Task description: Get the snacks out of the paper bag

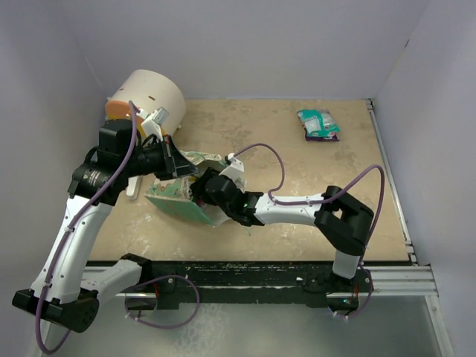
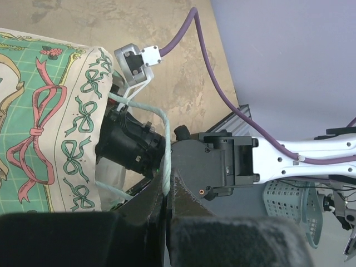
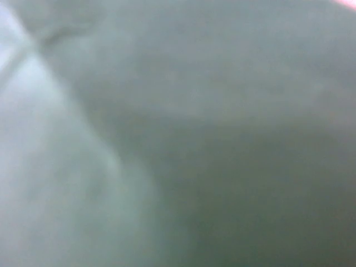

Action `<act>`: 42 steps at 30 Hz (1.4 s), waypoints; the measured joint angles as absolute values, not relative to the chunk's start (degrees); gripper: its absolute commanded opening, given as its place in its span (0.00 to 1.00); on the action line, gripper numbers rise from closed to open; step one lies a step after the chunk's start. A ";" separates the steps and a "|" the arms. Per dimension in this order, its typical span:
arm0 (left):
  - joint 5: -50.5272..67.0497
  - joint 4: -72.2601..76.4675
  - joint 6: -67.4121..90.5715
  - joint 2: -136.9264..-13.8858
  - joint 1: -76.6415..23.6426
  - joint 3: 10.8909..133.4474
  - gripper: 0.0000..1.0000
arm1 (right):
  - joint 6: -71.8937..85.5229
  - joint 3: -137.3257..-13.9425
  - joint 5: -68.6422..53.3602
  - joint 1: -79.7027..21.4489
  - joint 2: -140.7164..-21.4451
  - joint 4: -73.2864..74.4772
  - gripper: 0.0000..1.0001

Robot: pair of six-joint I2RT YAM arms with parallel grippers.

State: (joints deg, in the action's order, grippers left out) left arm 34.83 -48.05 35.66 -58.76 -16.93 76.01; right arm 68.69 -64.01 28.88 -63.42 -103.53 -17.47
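Paper bag, green check with pink bows, lies beside the cream cylinder. Your left gripper pinches its string handle. Your right gripper is inside the bag, so I cannot tell how wide it is.

Soft even light; right wrist view a grey-green blur.

Matt printed paper bag, glossy snacks, mottled matt table

There is one paper bag; two snack packets lie well to its right, and one cream cylinder stands behind it.
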 measured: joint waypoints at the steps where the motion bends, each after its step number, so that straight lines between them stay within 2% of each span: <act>1: 34.81 -48.21 35.38 -58.76 -16.93 76.01 0.00 | 68.71 -64.01 28.88 -63.42 -103.55 -17.45 0.59; 5: 34.81 -48.86 35.31 -58.76 -16.93 76.01 0.00 | 68.20 -65.71 28.69 -63.40 -105.06 -17.43 0.54; 10: 34.20 -49.08 35.31 -58.74 -16.93 76.01 0.00 | 66.46 -69.43 27.68 -63.37 -107.77 -18.20 0.29; 18: 31.44 -51.51 34.83 -57.39 -16.93 76.01 0.00 | 63.77 -69.47 26.74 -63.37 -106.72 -19.94 0.01; 42: 24.23 -54.00 34.83 -55.05 -16.93 76.01 0.00 | 53.43 -58.50 26.02 -62.59 -81.97 -8.49 0.00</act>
State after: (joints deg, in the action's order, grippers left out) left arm 24.23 -54.00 34.83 -55.05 -16.93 76.01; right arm 53.43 -58.50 26.02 -62.59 -81.97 -8.49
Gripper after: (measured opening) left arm 0.009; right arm 0.029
